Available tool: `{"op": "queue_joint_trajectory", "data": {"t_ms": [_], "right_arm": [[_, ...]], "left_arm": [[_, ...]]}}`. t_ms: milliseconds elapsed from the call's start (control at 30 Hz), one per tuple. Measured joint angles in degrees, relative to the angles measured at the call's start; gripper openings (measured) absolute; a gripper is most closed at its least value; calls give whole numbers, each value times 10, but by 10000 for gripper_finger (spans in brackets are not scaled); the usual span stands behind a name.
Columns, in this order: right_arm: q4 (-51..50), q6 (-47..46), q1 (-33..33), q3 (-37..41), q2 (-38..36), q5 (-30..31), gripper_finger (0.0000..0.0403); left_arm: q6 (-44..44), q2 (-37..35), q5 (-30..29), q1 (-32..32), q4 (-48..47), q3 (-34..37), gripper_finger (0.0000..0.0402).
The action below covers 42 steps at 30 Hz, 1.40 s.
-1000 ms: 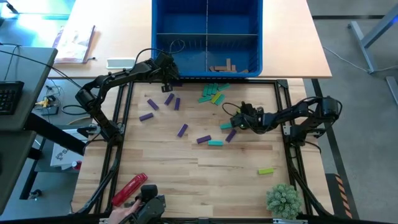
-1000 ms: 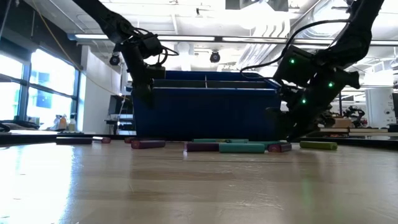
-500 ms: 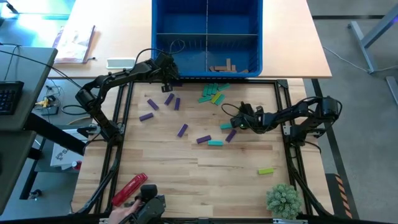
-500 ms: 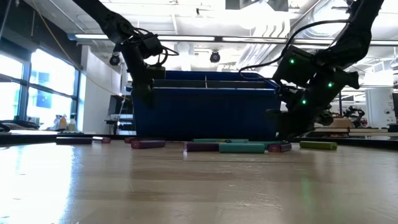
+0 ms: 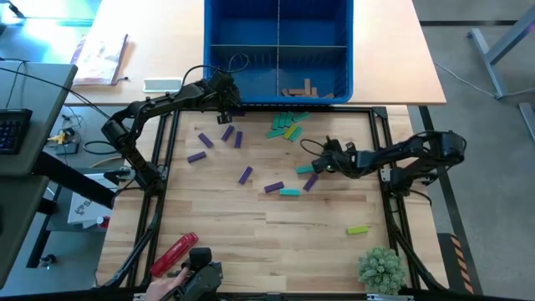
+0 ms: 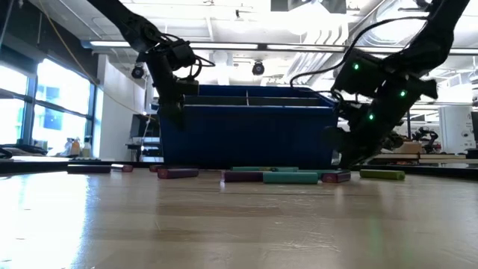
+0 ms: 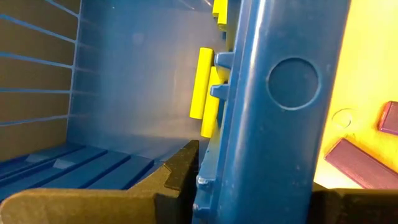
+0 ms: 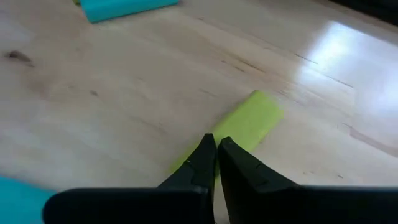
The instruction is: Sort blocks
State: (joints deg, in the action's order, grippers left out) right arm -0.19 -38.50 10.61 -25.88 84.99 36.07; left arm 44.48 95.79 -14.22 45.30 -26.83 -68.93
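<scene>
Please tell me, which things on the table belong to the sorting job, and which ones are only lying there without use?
Belong to the job:
- purple blocks
- teal blocks
- lime blocks
- tan blocks already in the bin
- blue bin with compartments

Only lying about:
- red tool
- small green plant
- book beside the bin

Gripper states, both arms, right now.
Left gripper: at the blue bin's front wall; partly open.
Right gripper: shut, nothing seen between its fingers.
</scene>
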Motion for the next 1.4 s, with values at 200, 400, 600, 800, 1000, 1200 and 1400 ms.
{"op": "queue_joint_trajectory", "data": {"t_ms": [200, 400, 600, 800, 1000, 1200, 1400], "right_arm": [[-49, -32, 4, -1, -42, -2, 8], [-52, -94, 12, -2, -45, -40, 59], [60, -77, 14, -3, -44, -39, 147], [42, -122, 34, -20, -11, -45, 203], [7, -109, 37, -109, 72, -67, 222], [-217, -235, 41, -223, 125, -19, 223], [-272, -308, 20, -250, 141, -28, 223]], "left_arm": [[0, 0, 0, 0, 0, 0, 83], [0, 0, 0, 0, 0, 0, 83], [1, 0, 0, 0, 1, 0, 83], [1, 0, 1, 0, 1, 0, 83], [1, 0, 1, 0, 3, 0, 83], [2, 0, 0, 0, 4, 0, 83], [4, 0, 0, 0, 5, 0, 83]]}}
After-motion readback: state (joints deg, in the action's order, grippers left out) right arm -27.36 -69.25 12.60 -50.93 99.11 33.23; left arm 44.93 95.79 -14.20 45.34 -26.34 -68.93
